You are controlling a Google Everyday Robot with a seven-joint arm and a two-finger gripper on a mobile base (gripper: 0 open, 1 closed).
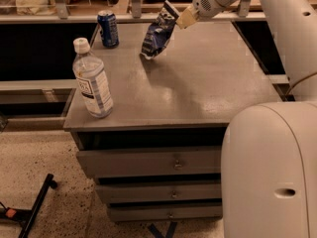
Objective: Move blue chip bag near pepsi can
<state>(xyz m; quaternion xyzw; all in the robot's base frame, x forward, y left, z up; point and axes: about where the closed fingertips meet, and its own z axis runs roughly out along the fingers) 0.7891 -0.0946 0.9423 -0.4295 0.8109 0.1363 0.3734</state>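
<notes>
The blue chip bag (157,32) is crumpled dark navy foil with white lettering. It hangs tilted just above the grey tabletop (198,83), held by its top corner. My gripper (181,18) is shut on that corner, at the back middle of the table. The pepsi can (108,29) stands upright at the back left of the table, a short way left of the bag. The bag and the can are apart.
A clear plastic water bottle (92,81) with a white cap stands near the front left edge. The table is a cabinet with drawers (173,162). My white base (270,172) fills the lower right. A rail with shelving (99,16) runs behind the table.
</notes>
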